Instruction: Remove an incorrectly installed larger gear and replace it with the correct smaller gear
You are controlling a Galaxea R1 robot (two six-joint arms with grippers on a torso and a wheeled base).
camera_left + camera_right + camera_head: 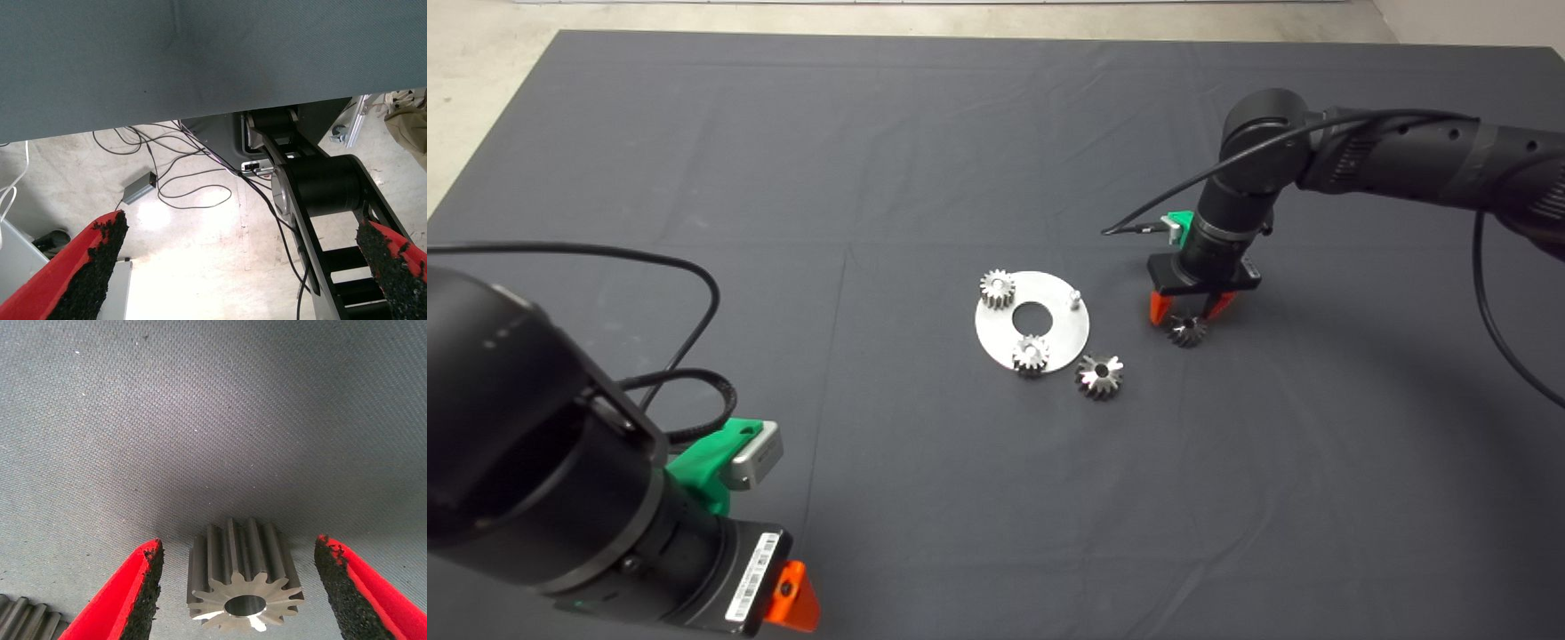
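Over on the left, the left gripper (pixel 791 594) sits parked at the lower corner of the mat (pixel 889 160), well away from the work. Its wrist camera looks past the mat edge at the floor, with loose cables (pixel 193 180) and a small grey box (pixel 139 189) there; the two red fingers (pixel 87 267) stand wide apart with nothing between them.

Moving toward the middle, a round silver plate (pixel 1049 342) with a centre hole lies flat on the mat. Two small pale gears sit on it, one at its far left rim (pixel 997 289) and one at its near rim (pixel 1031 354), and a bare pin (pixel 1075 297) stands upright on its right side. Just beside the plate's near right edge, the larger gear (pixel 1100 375) lies on the mat, off the plate.

Further right, the right gripper (pixel 1188 313) hangs straight down over the smaller gear (pixel 1188 332), which rests on the mat clear of the plate. From its wrist camera, the smaller gear (pixel 243 583) stands between the black pads (pixel 143 600), with a gap on each side; the jaws are open and touch nothing. A sliver of the larger gear (pixel 30 620) shows at the edge of that view.
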